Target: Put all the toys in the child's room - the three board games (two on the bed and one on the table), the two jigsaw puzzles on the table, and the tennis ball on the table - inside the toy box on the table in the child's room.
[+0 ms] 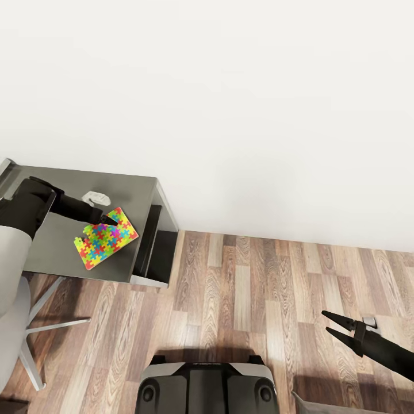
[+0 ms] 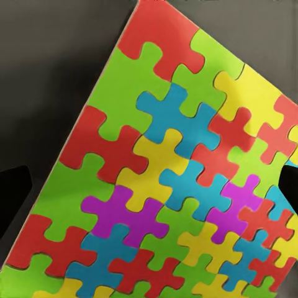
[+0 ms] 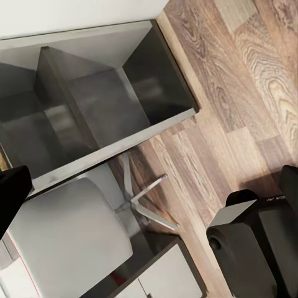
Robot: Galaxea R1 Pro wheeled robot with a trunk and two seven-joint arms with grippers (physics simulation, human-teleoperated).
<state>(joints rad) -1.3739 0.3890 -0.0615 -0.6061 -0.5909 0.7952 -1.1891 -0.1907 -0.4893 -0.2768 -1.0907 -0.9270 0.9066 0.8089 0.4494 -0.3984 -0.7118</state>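
One jigsaw puzzle (image 1: 107, 238), a flat mat of red, yellow, green and blue pieces, lies on the dark grey part of the table (image 1: 54, 244) near its right end. My left gripper (image 1: 109, 220) hovers at the puzzle's far edge. In the left wrist view the jigsaw puzzle (image 2: 161, 180) is very close, and the left gripper (image 2: 152, 186) stands open, its fingers (image 2: 12, 198) wide apart with nothing held. My right gripper (image 1: 326, 322) is open over the wooden floor at the lower right, far from the table.
A small white object (image 1: 96, 198) sits on the table behind the puzzle. A white swivel chair (image 1: 11, 305) stands at the left, its legs (image 1: 54, 325) under the table edge. The side unit's open shelves (image 3: 99, 105) face the floor. My base (image 1: 207, 386) is below.
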